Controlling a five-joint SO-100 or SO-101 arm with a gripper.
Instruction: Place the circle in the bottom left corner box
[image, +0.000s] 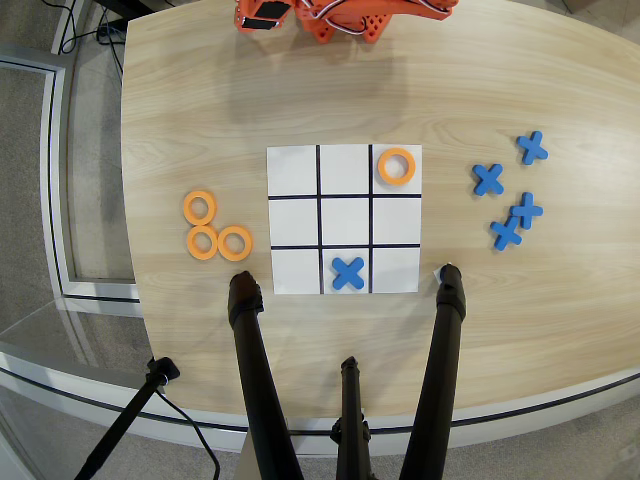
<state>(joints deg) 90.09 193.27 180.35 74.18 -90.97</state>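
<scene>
1. Rising from the bottom edge of the overhead view, black tripod legs (262, 390) stand on the pale wooden table (180, 120).
2. A blue X-shaped piece (348, 272) lies in the bottom-middle cell of the white paper grid with black lines (344, 219).
3. A flat orange ring (396, 166) rests inside the top-right corner cell (409, 189).
4. Three more orange rings (215, 231) cluster left of the grid; four blue crosses (512, 192) lie right.
5. The orange robot arm (340, 15) sits at the top edge; its gripper is in view.
</scene>
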